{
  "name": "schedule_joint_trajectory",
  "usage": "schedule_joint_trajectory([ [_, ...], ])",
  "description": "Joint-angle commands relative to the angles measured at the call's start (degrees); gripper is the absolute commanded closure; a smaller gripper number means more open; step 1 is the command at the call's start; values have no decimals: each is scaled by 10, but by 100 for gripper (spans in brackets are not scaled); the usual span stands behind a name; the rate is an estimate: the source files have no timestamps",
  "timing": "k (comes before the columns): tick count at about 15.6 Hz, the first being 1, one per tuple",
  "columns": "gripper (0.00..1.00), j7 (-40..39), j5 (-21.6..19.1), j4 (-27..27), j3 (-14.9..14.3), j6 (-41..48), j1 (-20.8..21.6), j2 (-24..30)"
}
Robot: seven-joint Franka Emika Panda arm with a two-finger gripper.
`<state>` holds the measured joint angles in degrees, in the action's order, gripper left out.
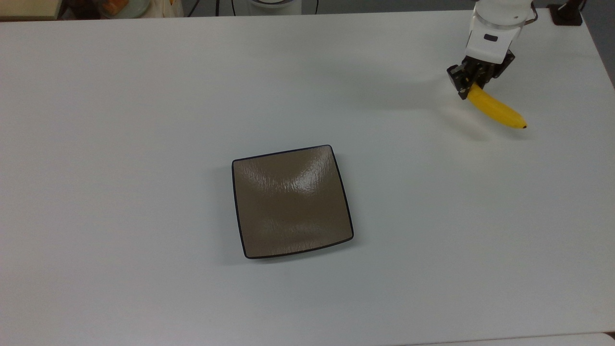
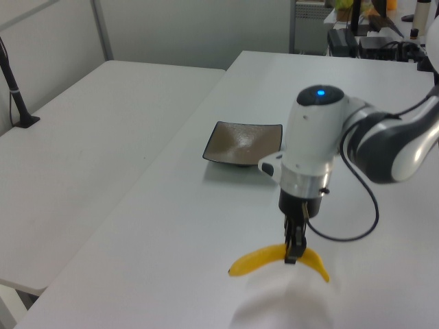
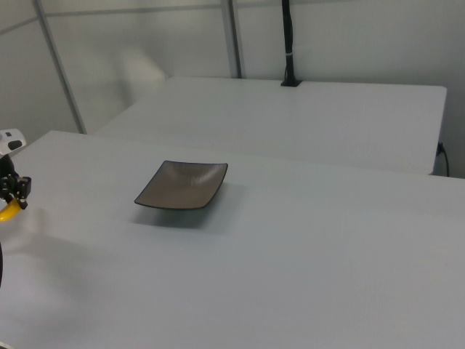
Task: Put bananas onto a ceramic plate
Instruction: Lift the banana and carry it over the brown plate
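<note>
The pick-up looks done and the carry is what remains. In the upper right of the top view, the gripper has its jaws closed on the banana, pinching it around its middle, so one end of the fruit sticks out toward the lower right with its dark tip farthest from the arm. In the lower middle of the left view the banana hangs under the gripper with a soft shadow on the counter beneath it, which suggests it is lifted clear of the surface, not resting on it.

The plate sits in the middle of the top view, bare, with nothing on its brown surface. It is well apart from the banana, toward the lower left of the frame from it. In the right view the plate is near the centre, and the gripper sits at the far left edge with a bit of yellow below it.

Still to do, as I judge it: bring the banana across the counter to above the plate, lower it and let go. Held near its middle, it could still swing or tilt on the way.
</note>
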<state>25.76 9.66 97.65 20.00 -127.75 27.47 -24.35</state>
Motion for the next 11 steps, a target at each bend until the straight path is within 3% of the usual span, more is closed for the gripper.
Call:
schedule_joint_trajectory([
  [1,71,-54,8,11,-6,57,-16,36],
  [3,71,-77,9,11,-9,67,-29,44],
  [11,71,-130,33,1,-74,73,-42,56],
])
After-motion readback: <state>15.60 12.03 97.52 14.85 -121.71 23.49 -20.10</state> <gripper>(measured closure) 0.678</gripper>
